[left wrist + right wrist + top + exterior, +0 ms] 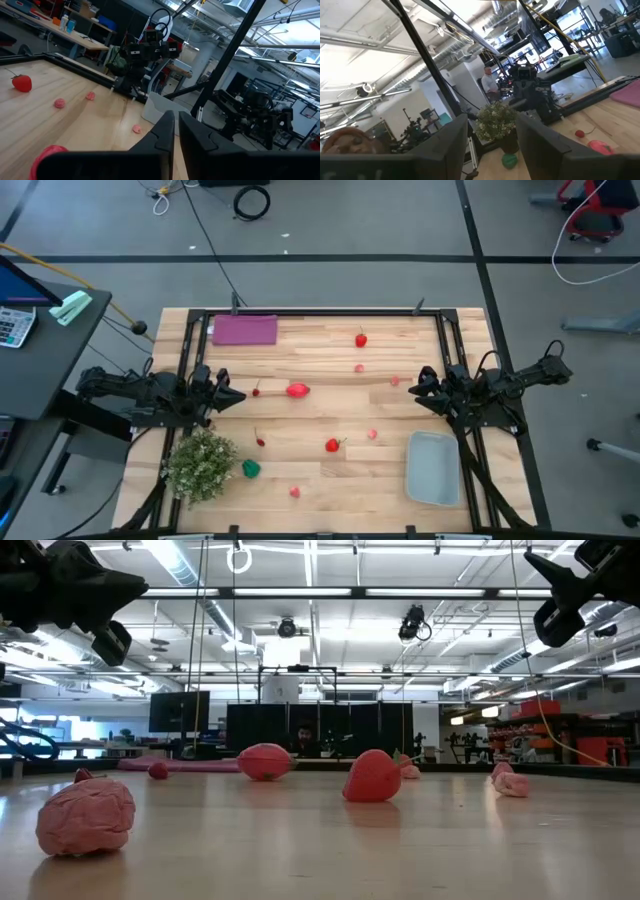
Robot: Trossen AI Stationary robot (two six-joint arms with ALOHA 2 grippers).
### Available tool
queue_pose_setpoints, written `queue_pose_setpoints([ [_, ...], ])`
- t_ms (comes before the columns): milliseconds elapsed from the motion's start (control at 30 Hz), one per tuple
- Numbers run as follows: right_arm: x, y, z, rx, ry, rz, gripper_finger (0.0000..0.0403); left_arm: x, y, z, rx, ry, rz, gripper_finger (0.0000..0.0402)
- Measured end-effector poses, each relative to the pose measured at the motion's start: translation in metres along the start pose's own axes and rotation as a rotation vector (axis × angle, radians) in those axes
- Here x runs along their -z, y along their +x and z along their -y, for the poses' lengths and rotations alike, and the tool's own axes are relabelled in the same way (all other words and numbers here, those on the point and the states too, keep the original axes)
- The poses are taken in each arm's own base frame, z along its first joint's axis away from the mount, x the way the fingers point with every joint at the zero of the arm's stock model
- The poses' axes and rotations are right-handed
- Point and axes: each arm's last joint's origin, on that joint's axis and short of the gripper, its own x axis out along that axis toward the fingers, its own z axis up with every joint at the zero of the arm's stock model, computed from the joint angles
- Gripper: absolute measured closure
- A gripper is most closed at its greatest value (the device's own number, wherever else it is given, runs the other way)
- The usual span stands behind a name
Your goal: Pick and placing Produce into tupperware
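Note:
Small red and pink produce pieces lie scattered on the wooden table: a red one (361, 338), a larger pink-red one (298, 390), a strawberry-like one (333, 445), pink bits (373, 434) and a green piece (250, 468). The clear tupperware (433, 468) sits near the table's right near corner, with nothing visible inside. My left gripper (225, 392) hovers at the table's left side, fingers together (176, 131). My right gripper (420, 385) hovers at the right side, beyond the tupperware's far end, fingers apart (490, 135). Neither holds anything.
A bushy pale-green plant (200, 463) stands near the left near corner, beside the green piece. A flat purple rectangle (245, 330) lies at the far left. Black frame rails run along the table's left, right and far sides. A person shows in the room behind.

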Motion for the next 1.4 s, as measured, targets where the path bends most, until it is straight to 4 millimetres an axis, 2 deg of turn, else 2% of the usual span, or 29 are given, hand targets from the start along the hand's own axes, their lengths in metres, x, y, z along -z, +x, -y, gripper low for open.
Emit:
queue_pose_setpoints([
  [300, 0.0000, 0.0000, 0.0000, 0.000, 0.000, 0.000, 0.0225, 0.0000, 0.0000, 0.0000, 0.000, 0.000, 0.000, 0.0372],
  [500, 0.0000, 0.0000, 0.0000, 0.000, 0.000, 0.000, 0.0225, -0.0003, 0.0000, -0.0007, -0.022, 0.150, 0.010, 0.0366],
  [733, 0.0000, 0.0000, 0.0000, 0.000, 0.000, 0.000, 0.0225, -0.0017, 0.0000, -0.0002, -0.022, 0.180, 0.025, 0.0375],
  [933, 0.0000, 0.0000, 0.0000, 0.000, 0.000, 0.000, 0.0225, -0.0022, -0.0001, -0.0009, -0.054, 0.372, 0.033, 0.0380],
  [1200, -0.0004, 0.0000, 0.0005, 0.020, -0.253, 0.009, 0.0225, -0.0013, 0.0000, -0.0014, -0.055, 0.264, 0.026, 0.0370],
  [1400, -0.0029, 0.0000, -0.0002, 0.025, -0.454, 0.035, 0.0225, -0.0007, 0.0000, -0.0017, -0.058, 0.305, 0.018, 0.0377],
])
